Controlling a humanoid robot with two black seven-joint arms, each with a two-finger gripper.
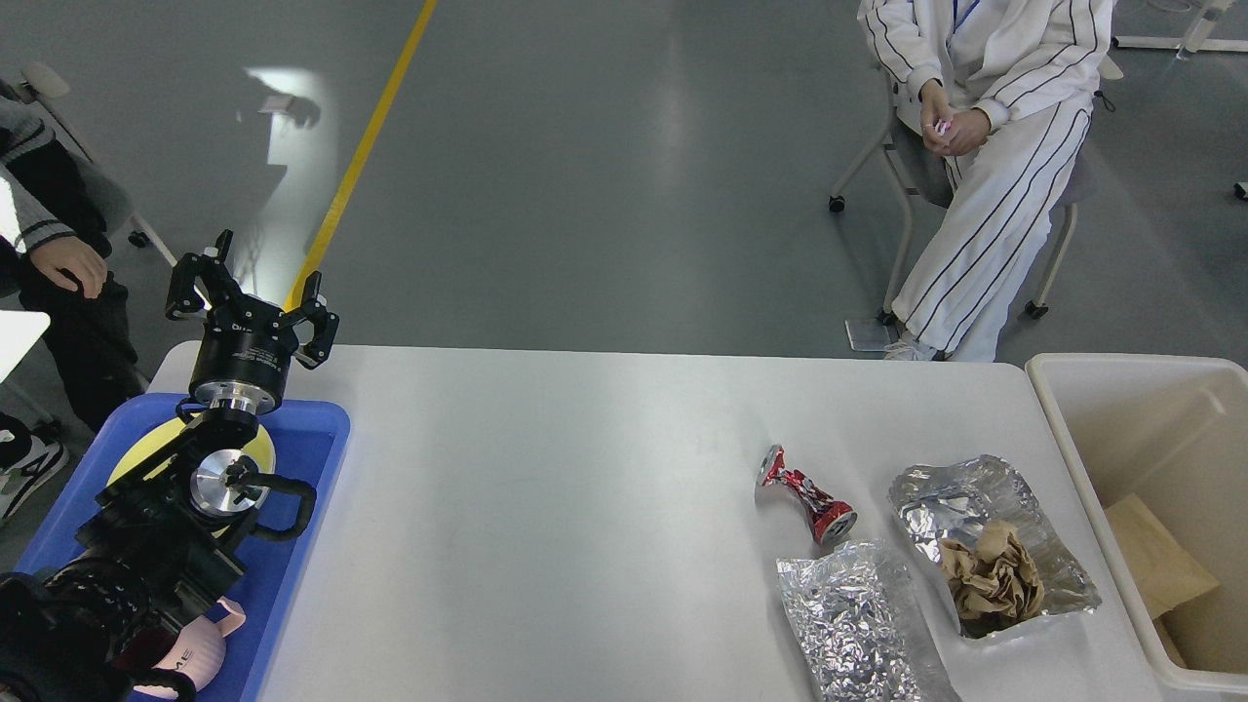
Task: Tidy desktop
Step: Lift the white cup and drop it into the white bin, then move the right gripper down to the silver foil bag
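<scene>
White desktop (pixel 585 507) spreads right of left gripper (pixel 252 295) — crushed can and two foil bags on it.

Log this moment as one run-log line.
left gripper open, empty, above blue tray | right arm out of view | desktop: crushed can, two foil bags | bin at right

On the large white rectangular desktop (pixel 546 507), a crushed red metal can (pixel 807 495) lies left of an open crinkled silver foil tray (pixel 985 507) holding crumpled brown paper (pixel 992 577); a flattened silver foil bag (pixel 858 624) lies before the can.
</scene>
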